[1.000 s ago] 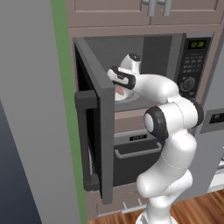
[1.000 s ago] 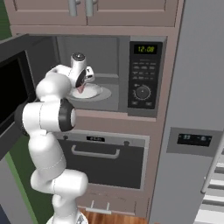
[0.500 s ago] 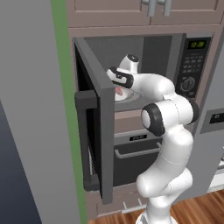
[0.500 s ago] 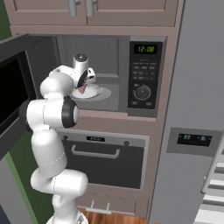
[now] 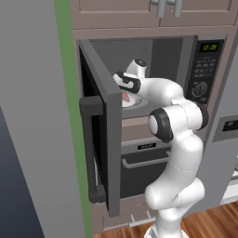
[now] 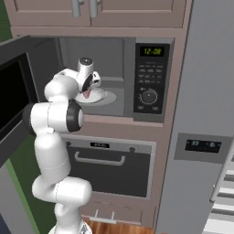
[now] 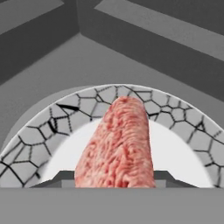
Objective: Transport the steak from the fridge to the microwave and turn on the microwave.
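The arm is reaching into the open microwave (image 6: 114, 73), its gripper (image 6: 87, 93) pinching the steak (image 7: 117, 144) and holding it over the round white turntable plate (image 6: 104, 97) on the cavity floor. The hand view is giving the closest look — the pinkish-red slab is running up the middle of the picture from between the finger tips, with the plate's cracked, mosaic-patterned rim (image 7: 35, 135) arching behind it and the grey inner walls beyond; whether the meat is touching the plate cannot be told there. The left base view is showing the microwave door (image 5: 100, 125) swung wide toward the camera, its dark bar handle (image 5: 90, 148) in front, and a sliver of the steak (image 5: 125, 97) past the door edge. The right base view is showing the control panel (image 6: 151, 77) with its green clock and round dial, the dark oven (image 6: 107, 167) below, and the grey fridge (image 6: 205, 114) at right — its display panel (image 6: 203, 146) on the door.
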Controlling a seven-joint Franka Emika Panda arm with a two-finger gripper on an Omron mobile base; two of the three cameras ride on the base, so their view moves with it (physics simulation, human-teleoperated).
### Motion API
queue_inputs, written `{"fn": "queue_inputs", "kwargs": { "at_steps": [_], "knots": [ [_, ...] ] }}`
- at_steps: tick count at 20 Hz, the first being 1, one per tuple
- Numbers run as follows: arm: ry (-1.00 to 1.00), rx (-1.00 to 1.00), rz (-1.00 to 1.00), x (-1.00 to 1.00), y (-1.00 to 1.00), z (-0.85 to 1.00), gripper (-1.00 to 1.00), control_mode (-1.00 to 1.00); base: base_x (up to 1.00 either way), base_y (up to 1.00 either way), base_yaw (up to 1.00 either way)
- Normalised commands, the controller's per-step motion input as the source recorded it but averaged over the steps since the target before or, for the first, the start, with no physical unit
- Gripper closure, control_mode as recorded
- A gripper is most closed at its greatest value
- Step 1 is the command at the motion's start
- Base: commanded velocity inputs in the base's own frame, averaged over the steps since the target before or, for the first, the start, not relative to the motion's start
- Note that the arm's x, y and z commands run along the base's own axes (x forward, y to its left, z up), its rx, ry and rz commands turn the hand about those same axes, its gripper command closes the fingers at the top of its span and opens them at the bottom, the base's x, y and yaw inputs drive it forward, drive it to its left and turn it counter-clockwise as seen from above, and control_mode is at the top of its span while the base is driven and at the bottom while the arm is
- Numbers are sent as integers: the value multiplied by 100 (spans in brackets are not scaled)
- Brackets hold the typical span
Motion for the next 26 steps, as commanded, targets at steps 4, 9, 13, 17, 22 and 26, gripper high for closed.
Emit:
{"fn": "queue_inputs", "kwargs": {
  "at_steps": [4, 9, 13, 17, 22, 26],
  "knots": [
    [0, 0, 0, 7, 0, -8, 100, -100, 0, 0, 0],
    [0, 0, 0, 6, 0, -11, 100, -100, 0, 0, 0],
    [0, 0, 0, 10, 0, -9, 100, -100, 0, 0, 0],
    [0, 0, 0, 11, 0, -9, 100, -100, 0, 0, 0],
    [0, 0, 0, 11, 0, -8, 100, -100, 0, 0, 0],
    [0, 0, 0, 8, 0, -8, 100, -100, 0, 0, 0]
  ]
}}
